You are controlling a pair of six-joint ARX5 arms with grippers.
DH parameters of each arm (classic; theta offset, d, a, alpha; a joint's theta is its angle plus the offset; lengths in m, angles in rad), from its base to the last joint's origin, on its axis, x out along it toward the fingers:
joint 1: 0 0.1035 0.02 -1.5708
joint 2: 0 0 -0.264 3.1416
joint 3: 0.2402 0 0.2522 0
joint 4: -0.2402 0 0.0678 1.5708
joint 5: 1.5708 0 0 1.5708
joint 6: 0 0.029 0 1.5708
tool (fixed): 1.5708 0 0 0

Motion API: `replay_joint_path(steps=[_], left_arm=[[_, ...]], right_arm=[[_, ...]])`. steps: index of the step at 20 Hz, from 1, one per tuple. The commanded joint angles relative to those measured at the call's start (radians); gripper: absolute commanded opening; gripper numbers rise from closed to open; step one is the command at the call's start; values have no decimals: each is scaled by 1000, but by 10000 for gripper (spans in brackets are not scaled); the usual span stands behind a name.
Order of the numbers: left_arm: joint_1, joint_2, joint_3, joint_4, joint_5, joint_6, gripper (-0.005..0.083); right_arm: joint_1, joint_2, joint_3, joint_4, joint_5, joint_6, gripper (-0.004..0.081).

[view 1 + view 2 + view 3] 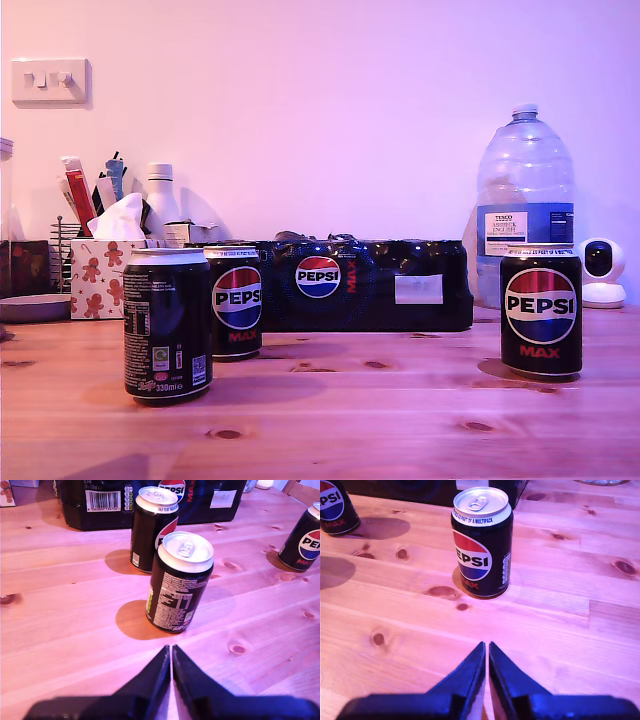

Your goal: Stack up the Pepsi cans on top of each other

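— Looking over the wooden table [400,420] from the exterior view, what is the biggest thing on it?

— The black wrapped multipack, lying along the back wall. Next in size is the clear water bottle with the blue label, at the back toward that view's right.

— And the cans?

— Three, all upright on the wood, none stacked. The nearest can [167,323] stands toward the exterior view's left, small print facing that camera. The second can [233,300] sits just behind it, close in front of the multipack. The third can [541,310] stands well apart, toward the exterior view's right, logo forward.

— Where are your claws?

— My first gripper [171,652] is above the bare wood with the nearest can [180,582] straight ahead of it and the second can [151,527] beyond. Its jaws are pressed together, gripping nothing. My second gripper [486,650] faces the third can [482,542], also clenched on nothing, apart from the can.
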Motion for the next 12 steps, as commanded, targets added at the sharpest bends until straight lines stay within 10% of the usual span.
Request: replay_joint_path(steps=[1,8,12], left_arm=[[-66,-1,-10,66,73,-29,-24],[-67,-1,-10,65,74,-53,-22],[-69,-1,-10,103,74,-137,293]], right_arm=[[64,3,-5,181,-48,135,-13],[64,3,-5,180,-49,140,-7],[65,3,-5,216,-52,299,332]])
